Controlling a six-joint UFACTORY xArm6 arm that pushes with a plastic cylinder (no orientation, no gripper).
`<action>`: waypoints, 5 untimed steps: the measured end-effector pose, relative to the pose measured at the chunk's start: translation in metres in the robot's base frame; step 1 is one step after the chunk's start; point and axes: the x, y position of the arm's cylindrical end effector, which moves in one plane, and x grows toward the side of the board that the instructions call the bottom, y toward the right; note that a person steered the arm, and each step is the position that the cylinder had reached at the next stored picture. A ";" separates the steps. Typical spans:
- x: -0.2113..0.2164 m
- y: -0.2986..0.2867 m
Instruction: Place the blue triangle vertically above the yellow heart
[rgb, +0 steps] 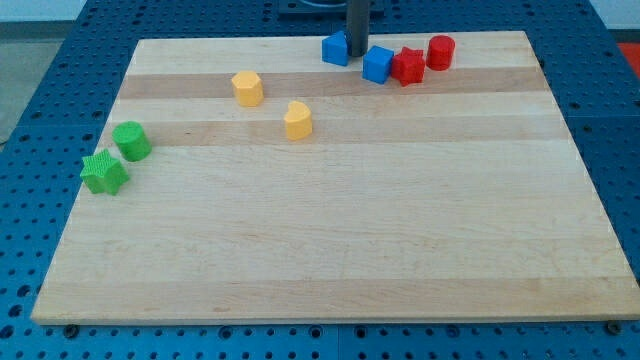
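Wooden board (330, 260) on a blue pegboard bench (40, 90). One camera view.

My tip (357, 51): dark rod coming down from the view's top, lower end at the board's far edge. No claw on this rig, only the rod, so nothing to report as wide, narrow or holding.

Blue triangle (336, 48): at 9 o'clock of the tip, just beside it; contact or a hair's gap, cannot tell.

Blue cube (377, 64): at 4 o'clock of the tip, close by. The tip stands between the two blue blocks.

Red star (407, 66): at 3 o'clock of the blue cube, seemingly touching it.

Red cylinder (441, 51): at 2 o'clock of the red star, just beside it.

Yellow heart (297, 120): well apart from the tip, at 7 o'clock of the blue triangle, nearer the board's middle band.

Yellow block (247, 88): looks hexagonal; at 10 o'clock of the heart, near but apart.

Green cylinder (132, 141): near the board's left edge.

Green star (104, 173): at 7 o'clock of the green cylinder, just beside it, by the left edge.
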 end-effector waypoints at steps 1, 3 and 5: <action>0.000 -0.010; 0.000 -0.023; -0.001 -0.037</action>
